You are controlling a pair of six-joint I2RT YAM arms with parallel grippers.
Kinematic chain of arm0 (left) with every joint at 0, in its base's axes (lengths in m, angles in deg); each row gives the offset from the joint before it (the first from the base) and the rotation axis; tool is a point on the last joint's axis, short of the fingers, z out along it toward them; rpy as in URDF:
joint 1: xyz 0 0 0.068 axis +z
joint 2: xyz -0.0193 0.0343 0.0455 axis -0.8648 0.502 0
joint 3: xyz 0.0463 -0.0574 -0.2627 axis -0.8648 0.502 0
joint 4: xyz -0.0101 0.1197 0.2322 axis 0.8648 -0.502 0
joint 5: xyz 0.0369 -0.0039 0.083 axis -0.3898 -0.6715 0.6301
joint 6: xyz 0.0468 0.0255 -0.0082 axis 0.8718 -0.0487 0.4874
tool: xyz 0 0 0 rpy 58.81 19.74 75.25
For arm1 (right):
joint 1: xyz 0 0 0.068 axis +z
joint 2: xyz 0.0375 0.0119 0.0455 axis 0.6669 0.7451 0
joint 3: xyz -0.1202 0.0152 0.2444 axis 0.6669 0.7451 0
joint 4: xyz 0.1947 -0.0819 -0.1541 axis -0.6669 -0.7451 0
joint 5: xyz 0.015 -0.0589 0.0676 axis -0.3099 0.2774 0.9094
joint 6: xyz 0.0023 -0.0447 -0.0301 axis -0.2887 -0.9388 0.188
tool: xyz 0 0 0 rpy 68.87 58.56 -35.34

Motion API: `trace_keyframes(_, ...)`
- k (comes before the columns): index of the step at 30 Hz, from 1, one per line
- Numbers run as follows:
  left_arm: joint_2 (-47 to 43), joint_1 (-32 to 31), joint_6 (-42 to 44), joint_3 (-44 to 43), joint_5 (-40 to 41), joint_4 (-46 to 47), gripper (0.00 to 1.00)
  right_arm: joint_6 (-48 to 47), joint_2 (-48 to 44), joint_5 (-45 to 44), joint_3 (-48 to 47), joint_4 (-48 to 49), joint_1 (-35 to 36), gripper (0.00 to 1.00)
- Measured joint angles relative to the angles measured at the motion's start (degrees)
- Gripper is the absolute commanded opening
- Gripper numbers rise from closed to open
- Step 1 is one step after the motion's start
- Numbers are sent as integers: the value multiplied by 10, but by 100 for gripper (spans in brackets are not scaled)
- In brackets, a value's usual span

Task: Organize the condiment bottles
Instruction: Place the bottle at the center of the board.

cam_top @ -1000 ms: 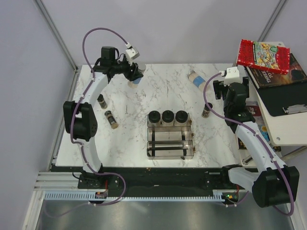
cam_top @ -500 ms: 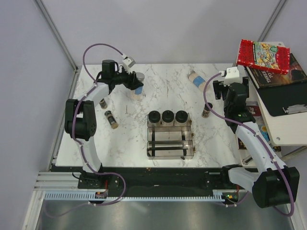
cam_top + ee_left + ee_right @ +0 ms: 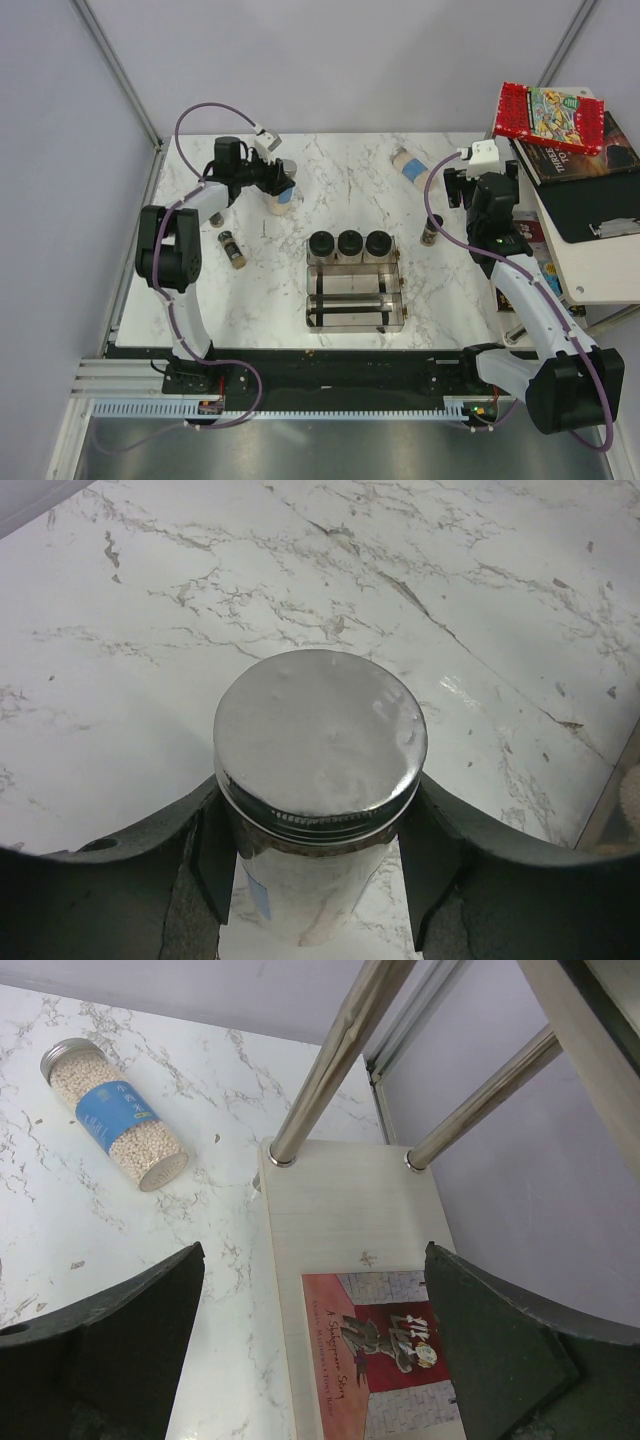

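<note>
Marble table: rack in the centre, three black-lidded jars across its far end. Left gripper clamped on an upright silver-capped bottle, far-left of the table. Right gripper wide open, nothing in it, over a side shelf. Second bottle lies on its side, far-right. Three spice bottles loose on the marble.

The left arm is stretching to the far left, its left gripper pinching a silver-capped bottle between its jaws. The right gripper is hovering far right, jaws spread wide.
</note>
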Motion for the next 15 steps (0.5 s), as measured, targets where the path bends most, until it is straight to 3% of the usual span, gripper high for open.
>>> trace_keyframes(15, 11, 0, 56, -8, 33, -8, 10, 0, 0, 0, 0, 0, 0, 98)
